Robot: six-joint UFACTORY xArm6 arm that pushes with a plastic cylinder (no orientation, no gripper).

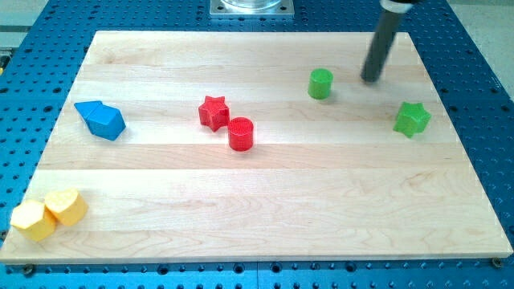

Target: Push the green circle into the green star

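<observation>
Taking the green circle (320,83) as my landmark here: it's a short, stubby bright green cylinder with a flat round top, standing upright on the wooden board (265,201) in the upper right part of it. My tip (371,79) sits just to the view's right of the circle, near it but not touching, with a strip of bare wood between them. No jaws on this rig, so there's nothing open or closed to report, it's just a plain dark rod leaning in from the view's top. The green star (412,119) is further to the view's right of the circle and a bit lower, well apart from it, same bright green, chunky points. To the view's left of the circle and lower, there's 1 red star (214,112) touching 1 red cylinder (241,133). Much further left sit 2 blue blocks together, a triangle and one kind of angular, hard to call. Way down at the bottom left from the circle, 2 yellow blocks (48,213) sit pressed together at the board's corner.
</observation>
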